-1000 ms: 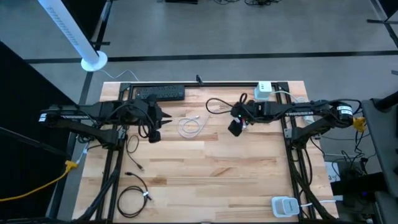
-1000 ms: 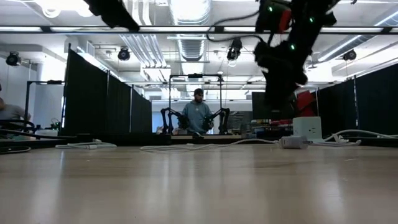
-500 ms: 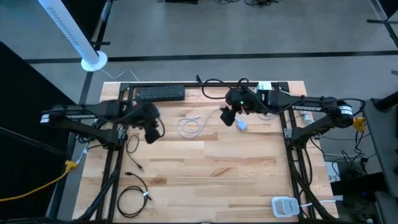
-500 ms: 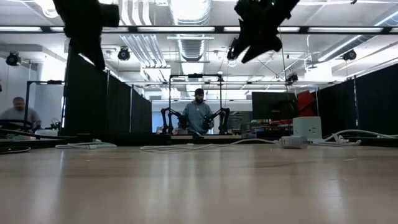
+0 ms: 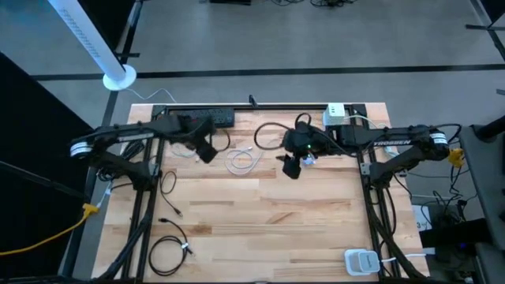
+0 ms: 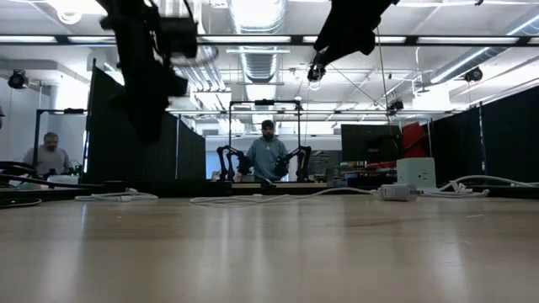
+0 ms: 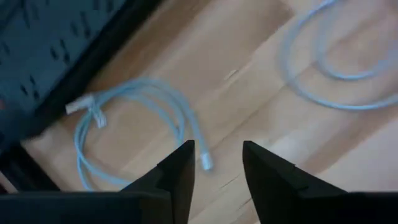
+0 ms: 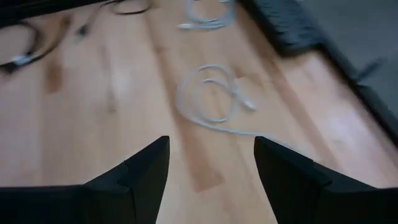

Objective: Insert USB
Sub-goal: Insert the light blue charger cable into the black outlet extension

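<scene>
Left claw (image 7: 214, 165) hovers with fingers parted and empty above a small white cable (image 7: 134, 121) near the worktop's (image 5: 260, 213) far edge. Right claw (image 8: 208, 162) is spread, empty, above a looped white cable (image 8: 211, 99) mid-worktop.

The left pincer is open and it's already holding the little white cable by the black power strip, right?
Not quite. The left pincer is open, but it holds nothing. In the left wrist view the little white cable lies loose on the table beyond its fingers, beside the black power strip. The high view shows the pincer above that spot.
</scene>
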